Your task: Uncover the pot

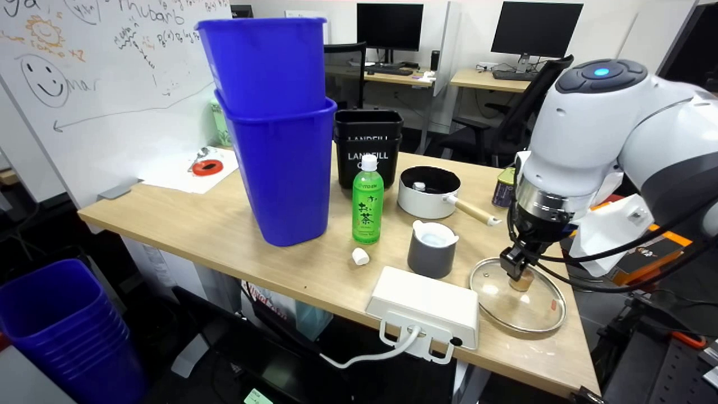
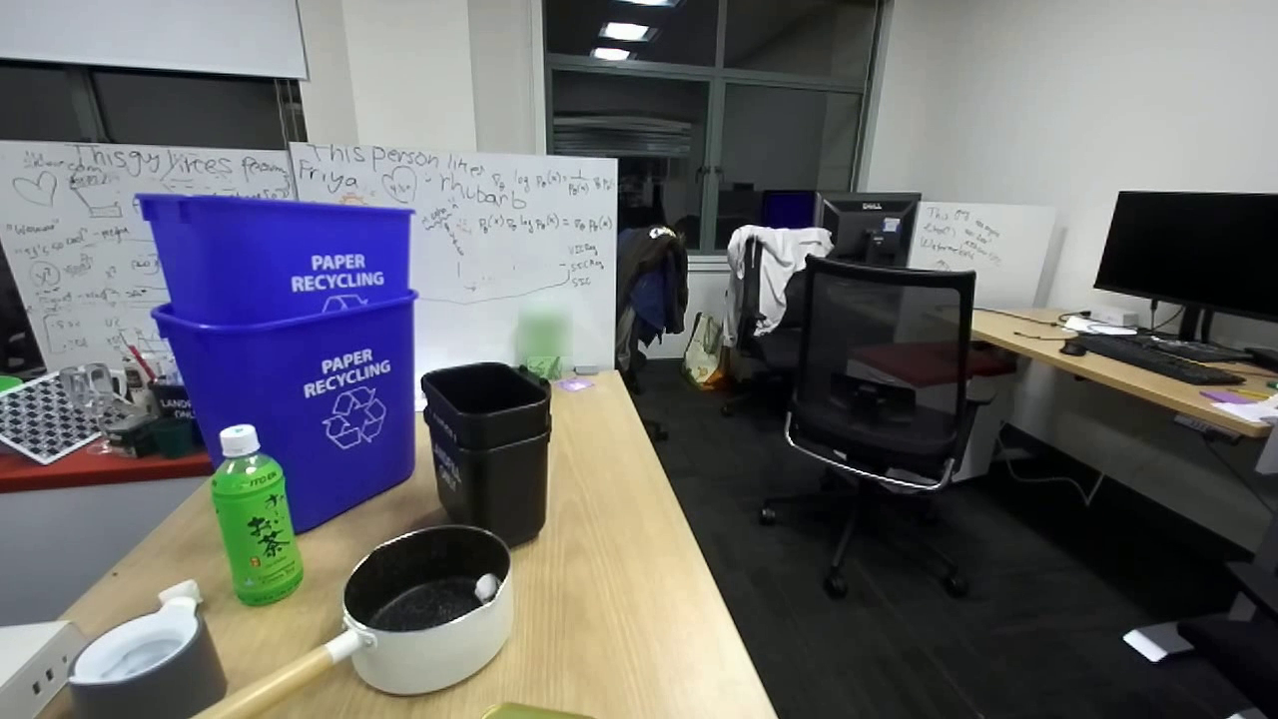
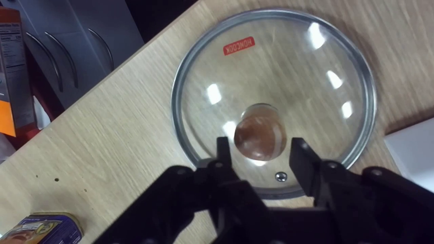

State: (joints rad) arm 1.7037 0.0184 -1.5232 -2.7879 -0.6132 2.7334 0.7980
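Observation:
No shiny silver pot shows; the pot is the pale pan with a wooden handle. A round glass lid [image 1: 493,303] with a metal rim lies flat on the wooden table near its right end in an exterior view. The lid [image 3: 305,74] fills the middle of the wrist view, with wood grain showing through it. Its brown knob [image 3: 259,134] stands up at the centre. My gripper [image 3: 260,145] is open and empty, its fingers on either side of the knob with a gap on each side. In an exterior view my gripper [image 1: 513,264] is at the knob's top. I cannot tell its exact height.
A pale pan [image 1: 426,206] with a wooden handle holds a small white thing; it also shows in an exterior view [image 2: 439,649]. Near the lid are a grey cup [image 1: 432,255], a white box [image 1: 423,303] and a tin [image 3: 44,230]. A green bottle [image 1: 367,207] and blue bins [image 1: 280,179] stand farther off.

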